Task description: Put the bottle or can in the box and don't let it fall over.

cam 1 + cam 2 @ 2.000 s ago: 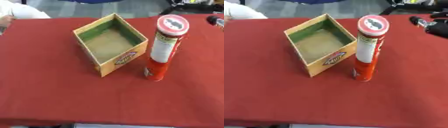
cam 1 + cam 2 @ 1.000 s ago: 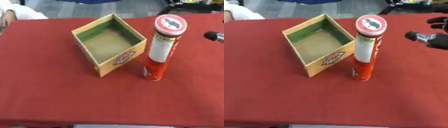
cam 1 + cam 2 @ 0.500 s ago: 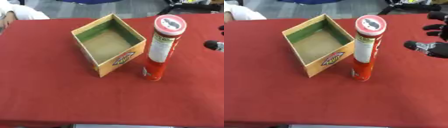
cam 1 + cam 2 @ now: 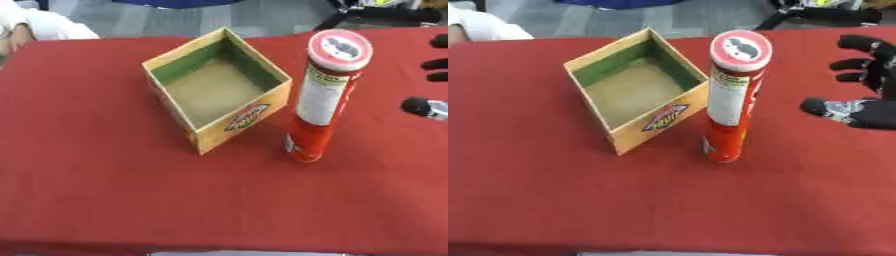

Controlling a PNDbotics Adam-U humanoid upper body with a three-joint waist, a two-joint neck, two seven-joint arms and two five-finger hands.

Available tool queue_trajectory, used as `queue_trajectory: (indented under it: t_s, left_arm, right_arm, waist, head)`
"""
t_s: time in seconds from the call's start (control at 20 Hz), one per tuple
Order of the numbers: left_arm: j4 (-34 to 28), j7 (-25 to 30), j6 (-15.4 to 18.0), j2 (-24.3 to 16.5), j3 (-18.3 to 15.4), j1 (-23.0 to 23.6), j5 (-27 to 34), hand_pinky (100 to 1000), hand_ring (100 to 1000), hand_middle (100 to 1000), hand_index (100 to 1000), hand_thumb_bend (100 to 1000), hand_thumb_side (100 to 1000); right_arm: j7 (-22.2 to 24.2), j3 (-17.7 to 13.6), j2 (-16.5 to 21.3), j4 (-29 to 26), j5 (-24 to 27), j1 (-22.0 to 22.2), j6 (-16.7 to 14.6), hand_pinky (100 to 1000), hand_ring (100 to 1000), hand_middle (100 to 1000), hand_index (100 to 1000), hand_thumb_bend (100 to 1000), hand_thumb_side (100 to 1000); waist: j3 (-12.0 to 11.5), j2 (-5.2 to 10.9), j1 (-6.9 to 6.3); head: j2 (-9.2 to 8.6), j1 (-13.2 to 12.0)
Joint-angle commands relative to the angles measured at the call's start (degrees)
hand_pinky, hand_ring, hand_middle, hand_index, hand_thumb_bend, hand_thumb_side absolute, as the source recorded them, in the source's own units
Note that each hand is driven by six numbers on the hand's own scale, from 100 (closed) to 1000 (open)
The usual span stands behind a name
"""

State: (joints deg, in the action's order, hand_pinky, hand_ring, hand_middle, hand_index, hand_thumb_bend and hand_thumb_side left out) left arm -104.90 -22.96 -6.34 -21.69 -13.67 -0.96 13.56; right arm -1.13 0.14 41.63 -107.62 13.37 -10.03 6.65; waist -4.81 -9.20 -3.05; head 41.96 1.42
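I've got the tall red cylindrical can with the white label and pink lid (image 4: pixel 730 100) standing upright on the red-clothed worktop (image 4: pixel 553 200), just beside the right-hand corner of the open square wooden box with the green inner walls (image 4: pixel 634 90). The box sits with a corner toward me, a "fruit" logo on its near side, nothing inside that I can see. My black right hand (image 4: pixel 866 82) is out to the can's right, clear of it, fingers spread wide and thumb pointing at the can, holding nothing. My left hand is out of sight.
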Motion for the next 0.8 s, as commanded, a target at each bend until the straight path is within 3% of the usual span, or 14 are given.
queue_trajectory:
  t_s: [0.05, 0.8]
  left_arm:
    - [-0.6, 0.2, 0.0, -1.7, -0.6, -0.2, -0.2, 711, 831, 766, 789, 464, 758]
    - [-0.6, 0.4, 0.0, -1.7, -0.4, -0.4, -0.2, 710, 831, 767, 788, 462, 758]
  right_arm:
    - [1.2, 0.2, 1.2, -1.5, 0.2, -0.4, -0.3, 783, 795, 899, 891, 893, 283]
    - [4.1, 3.6, -0.6, -1.6, 0.8, -1.5, 0.3, 780, 797, 901, 894, 893, 282]
  waist:
    - [-0.1, 0.76, 0.15]
    - [-0.4, 0.79, 0.04]
  head:
    - [-0.84, 0.3]
    - [-1.15, 0.9]
